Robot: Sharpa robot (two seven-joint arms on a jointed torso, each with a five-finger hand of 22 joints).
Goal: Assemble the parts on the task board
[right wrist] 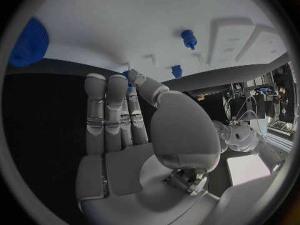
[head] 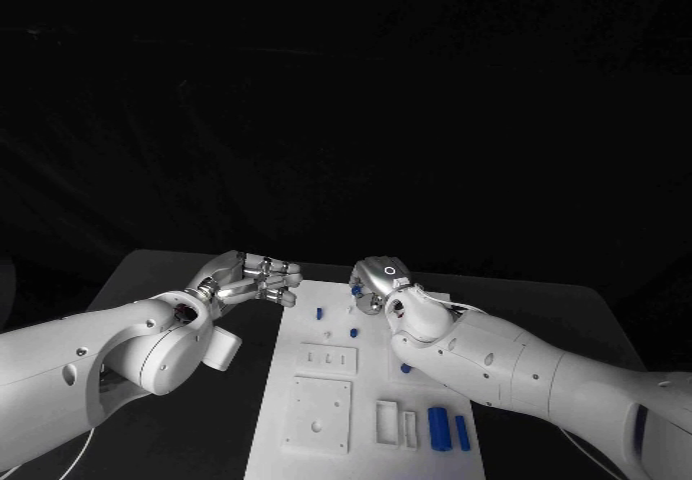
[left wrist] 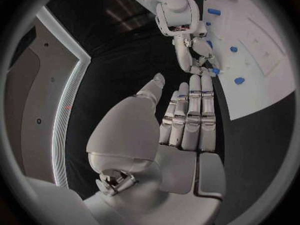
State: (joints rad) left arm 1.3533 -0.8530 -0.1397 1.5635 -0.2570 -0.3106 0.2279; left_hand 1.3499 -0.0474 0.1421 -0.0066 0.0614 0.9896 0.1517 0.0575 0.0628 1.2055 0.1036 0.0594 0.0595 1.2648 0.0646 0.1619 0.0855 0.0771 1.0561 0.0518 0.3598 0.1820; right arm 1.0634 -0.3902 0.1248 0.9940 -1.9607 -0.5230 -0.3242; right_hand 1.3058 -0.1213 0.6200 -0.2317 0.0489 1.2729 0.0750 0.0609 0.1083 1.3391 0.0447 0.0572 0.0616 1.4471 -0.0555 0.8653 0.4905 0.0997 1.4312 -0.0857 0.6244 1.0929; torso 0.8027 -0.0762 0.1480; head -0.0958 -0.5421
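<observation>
- Task board [head: 325,400], a white plate, lies in the middle of the black table [head: 159,275], with small blue parts scattered over it.
- Left hand [head: 257,279] hovers just off the board's far left corner, fingers straight and close together, holding nothing.
- Right hand [head: 378,283] sits over the board's far edge, thumb and a fingertip pinching a small blue part [head: 356,290].
- Two long blue parts [head: 438,425] lie side by side near the board's front right corner.
- Blue peg [right wrist: 188,37] stands upright on the board to the left of the right hand.
</observation>
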